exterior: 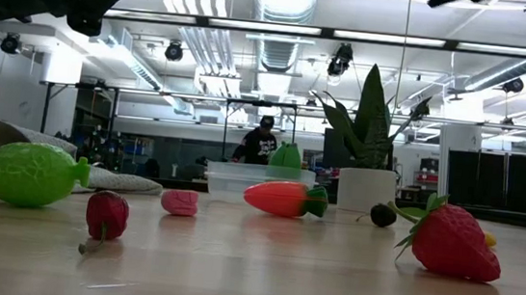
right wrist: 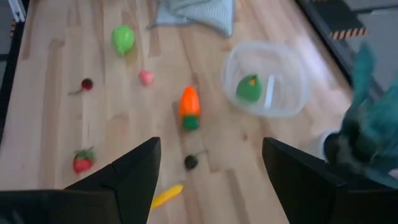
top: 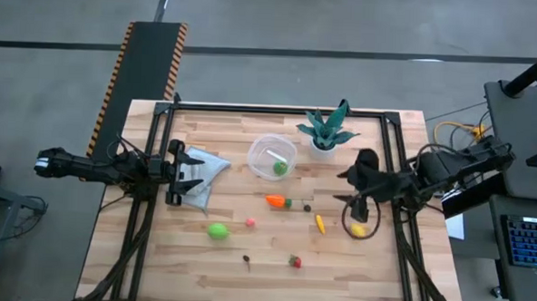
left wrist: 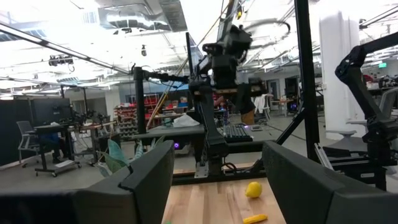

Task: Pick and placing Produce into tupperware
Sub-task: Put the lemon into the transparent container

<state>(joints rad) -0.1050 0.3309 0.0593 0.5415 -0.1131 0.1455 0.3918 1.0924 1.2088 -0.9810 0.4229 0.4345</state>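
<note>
The clear round tupperware (top: 273, 156) stands at the table's far middle with one green piece of produce (right wrist: 249, 88) lying inside it. Loose on the wood lie an orange carrot (top: 276, 202), a green lime (top: 218, 230), a pink bit (top: 250, 222), a strawberry (top: 294, 261), a lemon (top: 358, 231), a small yellow piece (top: 320, 223) and dark bits (top: 247, 258). My right gripper (top: 352, 192) hangs open in the air to the right of the carrot, empty. My left gripper (top: 193, 176) waits open over a pale cloth (top: 204, 169) at the left.
A teal spiky plant in a white pot (top: 326, 131) stands just right of the tupperware, near the far edge. Black frame rails run along the table's left, right and far sides. A person (exterior: 261, 143) shows in the room beyond the table.
</note>
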